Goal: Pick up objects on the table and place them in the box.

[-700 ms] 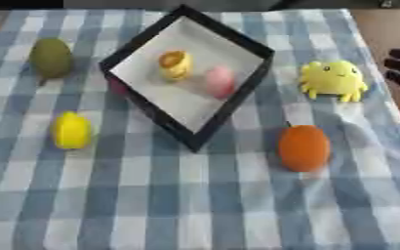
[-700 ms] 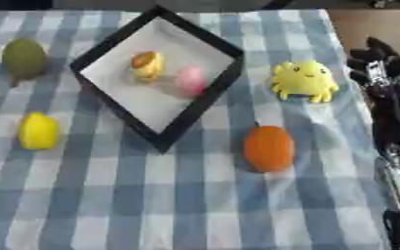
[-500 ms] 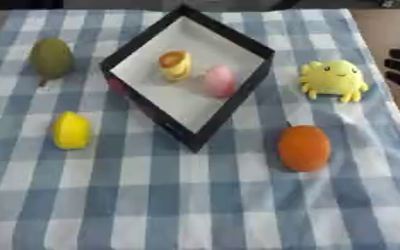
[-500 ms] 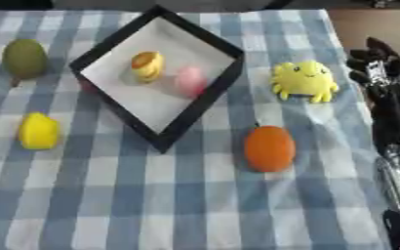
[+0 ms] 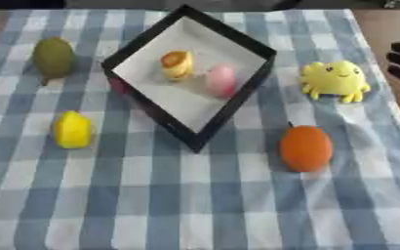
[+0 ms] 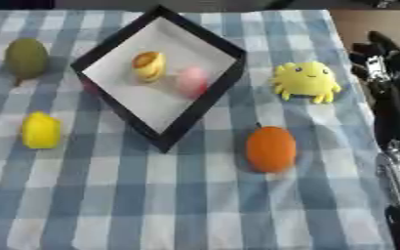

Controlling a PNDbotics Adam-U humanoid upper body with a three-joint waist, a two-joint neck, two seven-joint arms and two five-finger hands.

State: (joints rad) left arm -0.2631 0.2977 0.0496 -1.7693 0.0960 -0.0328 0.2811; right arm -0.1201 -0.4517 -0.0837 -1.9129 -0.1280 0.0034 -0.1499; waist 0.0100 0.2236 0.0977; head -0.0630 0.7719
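Right hand sits at the table's right edge, fingers fairly straight, holding nothing; left hand partly visible at the left edge; this reads as a between-picks step, reach not begun. Closest to the hand, just to its left, the yellow octopus toy; nearer the robot and further left, the orange; beyond the toy, the black box already holds a yellow-orange item and a pink item; well apart on the far left, the lemon and the green fruit. Next move likely: hand goes left over the toy and curls round it.
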